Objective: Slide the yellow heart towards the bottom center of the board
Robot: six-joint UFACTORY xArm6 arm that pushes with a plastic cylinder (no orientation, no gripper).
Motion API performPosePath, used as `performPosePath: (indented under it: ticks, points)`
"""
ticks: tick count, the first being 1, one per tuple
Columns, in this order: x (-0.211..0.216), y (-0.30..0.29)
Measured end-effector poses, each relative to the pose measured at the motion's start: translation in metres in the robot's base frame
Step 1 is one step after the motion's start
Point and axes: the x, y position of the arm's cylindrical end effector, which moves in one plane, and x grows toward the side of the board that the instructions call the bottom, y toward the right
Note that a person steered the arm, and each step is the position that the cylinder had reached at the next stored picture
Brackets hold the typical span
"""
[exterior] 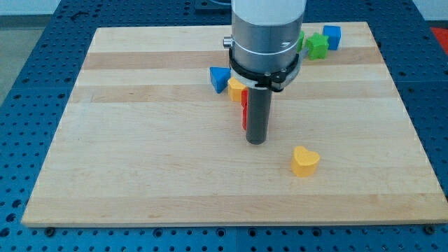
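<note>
The yellow heart (305, 161) lies on the wooden board (140, 161), right of centre and in the lower half. My tip (256, 142) is down on the board a short way to the heart's left and slightly above it, with a clear gap between them. The rod hangs from a wide grey cylinder at the view's top centre.
A blue block (220, 78), a second yellow block (236, 89) and a red block (244, 112) cluster just behind the rod, partly hidden by it. A green star-like block (316, 46) and a blue cube (332, 36) sit near the board's top right edge.
</note>
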Motion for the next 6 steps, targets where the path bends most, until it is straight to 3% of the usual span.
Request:
performPosePath:
  ticks: [2, 4, 5, 6]
  points:
    - [0.006, 0.087]
    - [0.044, 0.093]
    - [0.034, 0.085]
    - [-0.008, 0.085]
